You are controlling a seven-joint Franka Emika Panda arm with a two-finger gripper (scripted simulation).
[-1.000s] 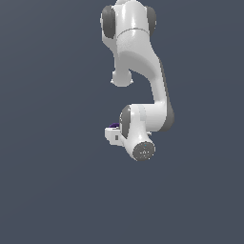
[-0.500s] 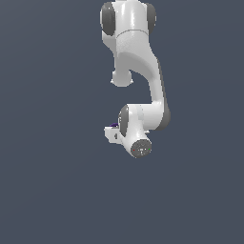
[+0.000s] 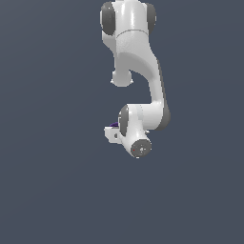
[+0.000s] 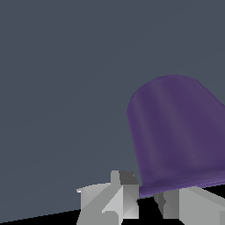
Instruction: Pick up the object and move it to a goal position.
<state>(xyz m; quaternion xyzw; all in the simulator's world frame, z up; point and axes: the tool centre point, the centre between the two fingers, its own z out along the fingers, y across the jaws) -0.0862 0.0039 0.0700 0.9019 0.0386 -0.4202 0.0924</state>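
In the wrist view the object [image 4: 180, 136], a purple cup-like cylinder, fills much of the frame, tilted, with its wider rim against my fingers. My gripper [image 4: 146, 195] stands with its jaws close together and only a narrow dark gap between them; the cup's side wall near the rim sits in that gap. Two grey fingers show by the cup. In the exterior view only a purple sliver of the object [image 3: 114, 125] shows at my gripper [image 3: 111, 133], mostly hidden behind the white wrist.
A plain dark grey-blue ground [image 3: 52, 181] spreads all around. The white arm [image 3: 138, 62] hangs from the top of the exterior view down to the wrist. No other objects or goal marker show.
The wrist and forearm have shifted slightly toward the exterior view's left and pulled in; the purple sliver has stayed at the gripper.
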